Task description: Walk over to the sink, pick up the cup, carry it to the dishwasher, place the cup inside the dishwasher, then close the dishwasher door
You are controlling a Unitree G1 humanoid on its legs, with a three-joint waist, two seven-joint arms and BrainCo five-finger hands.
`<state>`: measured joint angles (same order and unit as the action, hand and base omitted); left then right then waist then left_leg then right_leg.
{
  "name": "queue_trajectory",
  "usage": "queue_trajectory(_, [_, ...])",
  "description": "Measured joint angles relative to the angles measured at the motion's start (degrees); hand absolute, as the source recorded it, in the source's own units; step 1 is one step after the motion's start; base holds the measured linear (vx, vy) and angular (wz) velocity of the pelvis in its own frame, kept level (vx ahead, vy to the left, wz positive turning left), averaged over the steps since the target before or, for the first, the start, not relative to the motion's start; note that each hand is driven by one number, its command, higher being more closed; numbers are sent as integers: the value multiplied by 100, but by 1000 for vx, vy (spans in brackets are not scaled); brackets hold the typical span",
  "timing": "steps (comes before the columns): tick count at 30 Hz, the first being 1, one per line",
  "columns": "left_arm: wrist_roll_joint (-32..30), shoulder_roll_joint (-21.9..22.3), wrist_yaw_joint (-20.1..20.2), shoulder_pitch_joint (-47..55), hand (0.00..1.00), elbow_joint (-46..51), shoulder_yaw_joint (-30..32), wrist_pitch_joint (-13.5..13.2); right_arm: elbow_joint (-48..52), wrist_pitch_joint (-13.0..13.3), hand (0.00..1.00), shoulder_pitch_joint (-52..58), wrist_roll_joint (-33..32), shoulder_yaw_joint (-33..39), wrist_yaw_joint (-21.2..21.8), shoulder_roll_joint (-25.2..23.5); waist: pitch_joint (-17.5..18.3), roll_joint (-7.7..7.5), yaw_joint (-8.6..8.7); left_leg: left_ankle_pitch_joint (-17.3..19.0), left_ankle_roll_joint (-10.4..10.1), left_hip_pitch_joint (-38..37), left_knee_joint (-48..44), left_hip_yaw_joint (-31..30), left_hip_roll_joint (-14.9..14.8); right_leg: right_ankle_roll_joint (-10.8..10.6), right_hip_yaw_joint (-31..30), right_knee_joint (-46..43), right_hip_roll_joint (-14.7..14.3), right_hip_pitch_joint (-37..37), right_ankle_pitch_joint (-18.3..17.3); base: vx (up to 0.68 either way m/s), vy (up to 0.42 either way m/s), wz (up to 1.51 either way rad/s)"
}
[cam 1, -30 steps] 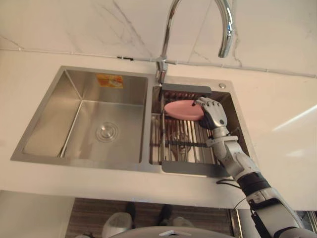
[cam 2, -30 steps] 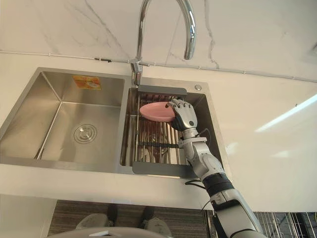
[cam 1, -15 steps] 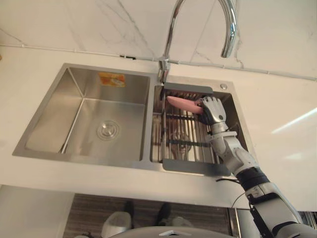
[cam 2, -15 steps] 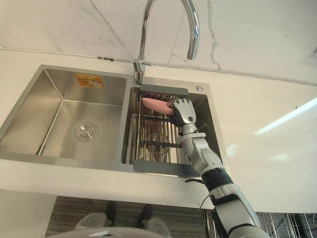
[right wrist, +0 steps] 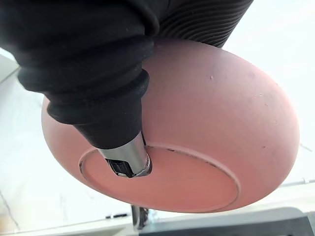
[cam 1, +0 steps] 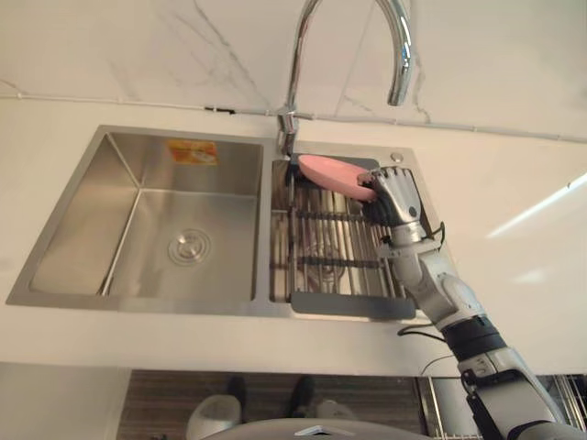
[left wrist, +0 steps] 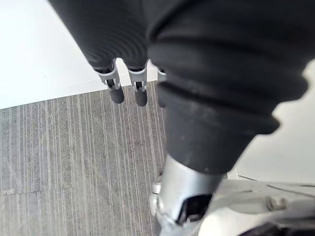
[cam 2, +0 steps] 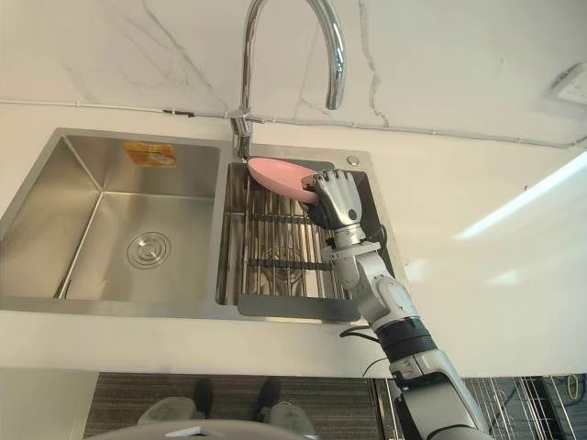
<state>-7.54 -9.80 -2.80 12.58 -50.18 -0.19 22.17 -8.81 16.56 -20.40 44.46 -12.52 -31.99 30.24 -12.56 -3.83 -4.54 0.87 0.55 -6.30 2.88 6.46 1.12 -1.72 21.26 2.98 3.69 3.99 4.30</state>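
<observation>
Clasping the pink bowl [cam 1: 332,173] in curled fingers [cam 2: 334,183], the right hand [cam 1: 396,195] holds it over the rack's [cam 1: 330,258] far edge; the left hand's [left wrist: 139,92] fingers hang straight.

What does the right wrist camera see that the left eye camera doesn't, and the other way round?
Right wrist view: the flat round base ring under the pink round bowl, with the right robot hand pressing against it. Left eye view: the steel double sink, its curved chrome tap and the wire rack in the right basin. Both: the right robot hand gripping that pink bowl.
</observation>
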Motion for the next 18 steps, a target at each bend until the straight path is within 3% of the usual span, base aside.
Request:
queue_trajectory(6, [-172, -3, 52, 4, 0, -24, -61, -37, 1181, 275, 100, 460, 258, 283, -86, 254, 14, -2, 128, 22, 1, -21, -4, 127, -15, 13, -93, 38, -24, -5, 32, 5, 15, -9])
queue_trajectory(10, [-175, -45, 49, 39, 0, -100, -193, -37, 2021, 449, 100, 1122, 318, 852, 88, 465, 168, -16, 170, 109, -7, -87, -11, 315, -44, 16, -287, 69, -74, -8, 42, 33, 18, -25])
queue_trajectory(14, [-186, -52, 31, 90, 0, -260, -247, -80, 2384, 448, 100, 1965, 324, 1734, 183, 673, 316, -13, 409, 212, -42, -124, -76, 503, -62, 15, -478, 68, -100, -35, 43, 25, 15, -25])
queue_trajectory(18, [-284, -49, -36, 152, 0, -296, -275, -59, 2379, 225, 100, 2519, 326, 2440, 222, 741, 329, -4, 585, 297, -4, -87, -109, 910, -94, 17, -833, -38, -138, -287, 89, -25, 22, -53])
